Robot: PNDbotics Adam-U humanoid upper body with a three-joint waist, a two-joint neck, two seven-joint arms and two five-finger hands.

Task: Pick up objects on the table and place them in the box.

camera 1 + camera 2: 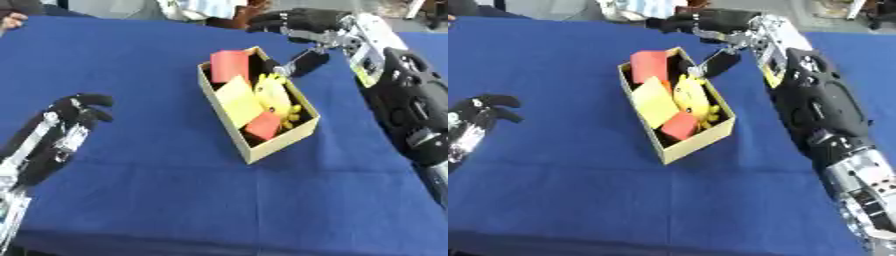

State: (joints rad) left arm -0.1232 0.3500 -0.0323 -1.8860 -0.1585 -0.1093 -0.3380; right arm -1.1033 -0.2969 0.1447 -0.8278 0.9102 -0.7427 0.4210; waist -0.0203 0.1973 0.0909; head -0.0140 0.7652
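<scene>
Blur hides the finer shape of what lies in the box (271,147), a tan cardboard tray set askew near the middle of the blue table (175,200). Inside it sit a red block (230,65) at the far end, a pale yellow flat piece (238,100) leaning along the left wall, a yellow plush toy (276,95) beside it, and a smaller red block (262,126) toward the near end. Beyond the box's far right corner the right hand (710,25) hangs over the table, fingers stretched out toward the left and holding nothing, thumb (721,62) pointing down close to the box rim; I cannot tell whether it touches. Its forearm runs off the lower right edge. The left hand (66,122) rests at the left, fingers loosely bent and empty, well apart from the box.
</scene>
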